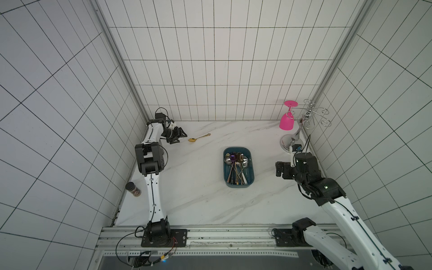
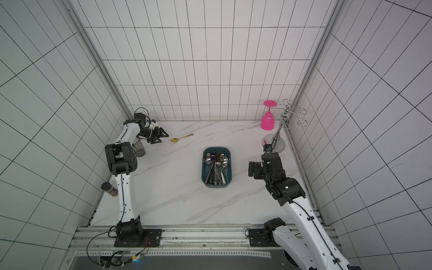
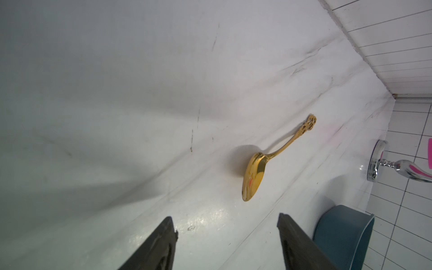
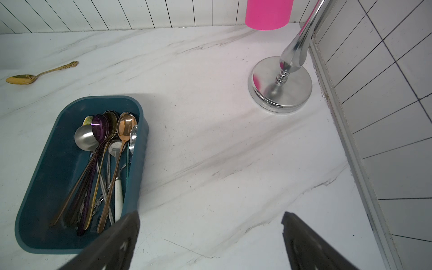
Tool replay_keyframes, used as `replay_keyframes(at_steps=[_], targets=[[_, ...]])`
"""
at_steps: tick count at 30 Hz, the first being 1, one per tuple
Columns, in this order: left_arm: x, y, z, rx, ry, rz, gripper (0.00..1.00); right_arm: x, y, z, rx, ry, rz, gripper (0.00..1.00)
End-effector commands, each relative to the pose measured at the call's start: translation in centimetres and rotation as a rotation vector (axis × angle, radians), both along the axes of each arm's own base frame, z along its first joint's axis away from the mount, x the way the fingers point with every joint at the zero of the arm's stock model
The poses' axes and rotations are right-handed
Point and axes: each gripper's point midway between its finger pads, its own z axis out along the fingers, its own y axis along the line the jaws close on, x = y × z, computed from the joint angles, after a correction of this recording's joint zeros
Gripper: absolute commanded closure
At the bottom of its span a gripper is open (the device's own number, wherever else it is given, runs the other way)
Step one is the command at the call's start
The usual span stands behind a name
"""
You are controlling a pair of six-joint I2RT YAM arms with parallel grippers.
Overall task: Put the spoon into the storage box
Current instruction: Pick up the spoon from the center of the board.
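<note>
Gold spoon [image 1: 199,137] lies flat on the marble counter [image 1: 187,187], well apart from the teal storage box [image 1: 238,185], which holds other spoons; the left gripper [image 3: 225,219] faces its bowl, jaws partly open, empty. The right gripper [image 4: 210,217] hangs beside the box, wide open, empty; advisable grasp: straddle the slim handle and pinch across it.

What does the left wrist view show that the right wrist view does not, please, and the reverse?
Only the left wrist view shows the left claw, jaws apart and empty, pointing toward the gold spoon. Only the right wrist view shows the right claw, open, and the pile of spoons inside the box. Both show the gold spoon lying on the counter outside the box, plus the base of the chrome stand.
</note>
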Motion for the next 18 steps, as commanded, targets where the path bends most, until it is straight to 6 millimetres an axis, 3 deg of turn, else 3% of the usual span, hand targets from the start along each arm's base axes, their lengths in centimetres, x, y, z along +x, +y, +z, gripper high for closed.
replay_keyframes(at_steps=[1,10,18], targets=[[0.5,-0.6,-1.1,-0.041,0.019,0.006,0.41,0.2,0.0,0.9,0.018,-0.013,-0.01,0.01],[1.0,-2.6,-1.4,-0.059,0.011,-0.021,0.44,0.4,0.1,0.9,0.02,-0.008,-0.01,0.01],[1.2,-4.2,-2.1,-0.072,0.017,-0.039,0.65,0.3,0.0,1.0,0.018,-0.009,-0.01,0.01]])
